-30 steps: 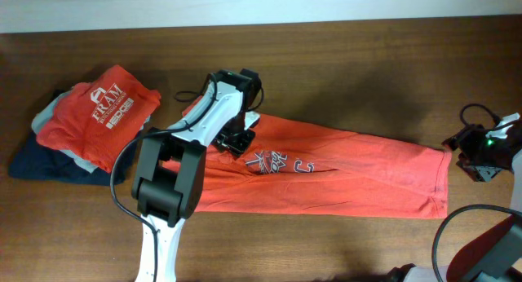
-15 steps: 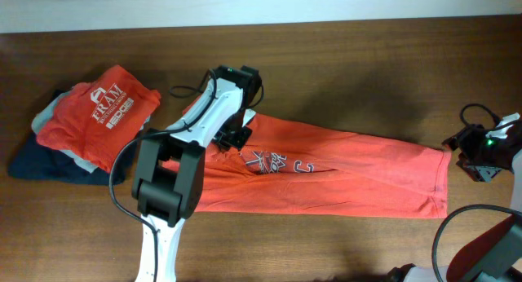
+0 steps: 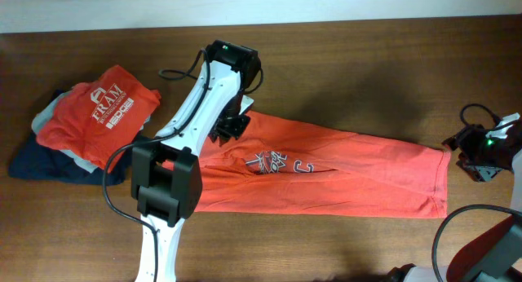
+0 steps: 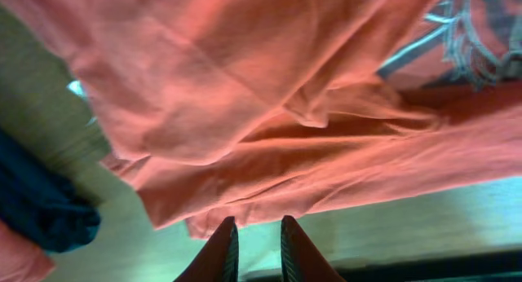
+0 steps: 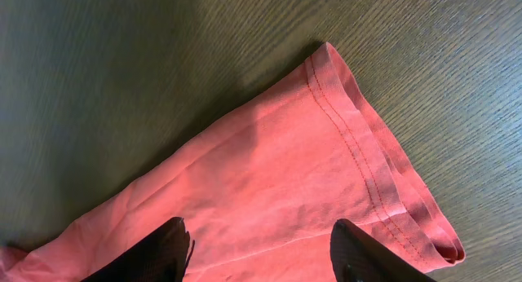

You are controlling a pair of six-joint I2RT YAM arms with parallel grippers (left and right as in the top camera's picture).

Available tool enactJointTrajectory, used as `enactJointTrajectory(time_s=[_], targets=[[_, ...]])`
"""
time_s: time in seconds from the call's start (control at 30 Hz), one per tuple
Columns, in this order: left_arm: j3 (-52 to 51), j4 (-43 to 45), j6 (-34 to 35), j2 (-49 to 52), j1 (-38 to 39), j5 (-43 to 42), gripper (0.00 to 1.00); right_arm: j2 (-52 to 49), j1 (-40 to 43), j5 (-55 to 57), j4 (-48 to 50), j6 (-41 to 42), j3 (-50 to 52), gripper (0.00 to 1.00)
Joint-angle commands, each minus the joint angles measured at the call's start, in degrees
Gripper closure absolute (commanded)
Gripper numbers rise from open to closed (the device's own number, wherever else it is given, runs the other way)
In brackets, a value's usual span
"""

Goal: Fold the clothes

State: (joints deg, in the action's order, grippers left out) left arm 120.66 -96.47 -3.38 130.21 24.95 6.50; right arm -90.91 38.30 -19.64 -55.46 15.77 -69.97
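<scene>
left gripper [image 4: 258,226]: fingers nearly together, nothing between them, poised over the rumpled end of the t-shirt [image 4: 245,111]
left arm [image 3: 198,112]: stretched far forward, wrist bent down
right gripper [image 5: 259,237]: spread wide above the hem corner
t-shirt: long strip across the table [image 3: 367,70]

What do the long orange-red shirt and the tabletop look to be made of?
The orange-red shirt looks like a soft matte knit, probably cotton jersey: it creases loosely and its hem shows double stitching. The table is dark brown wood or wood-look laminate, with fine straight grain lines and a low sheen.
</scene>
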Motion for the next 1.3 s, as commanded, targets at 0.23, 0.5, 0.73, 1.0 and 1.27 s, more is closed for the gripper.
enactJointTrajectory(time_s=[0.23, 0.5, 0.73, 1.0, 1.27], targets=[[-2.6, 3.3, 1.0, 0.3, 3.2, -4.1, 0.82, 0.5, -0.4, -0.7, -0.2, -0.6, -0.8, 0.39], [-5.9, -0.3, 12.7, -3.9, 8.6, 10.1, 0.87, 0.5, -0.4, -0.7, -0.4, -0.8, -0.8, 0.39], [-20.0, 6.4, 18.9, -20.6, 8.6, 9.0, 0.69, 0.5, -0.4, -0.7, -0.4, -0.8, -0.8, 0.39], [-46.4, 37.8, 12.3, -25.4, 8.6, -1.6, 0.49, 0.5, -0.4, -0.7, -0.2, -0.8, -0.8, 0.39], [-50.5, 48.1, 12.2, -23.6, 8.5, 5.7, 0.51, 0.5, -0.4, -0.7, -0.3, -0.7, -0.8, 0.39]])
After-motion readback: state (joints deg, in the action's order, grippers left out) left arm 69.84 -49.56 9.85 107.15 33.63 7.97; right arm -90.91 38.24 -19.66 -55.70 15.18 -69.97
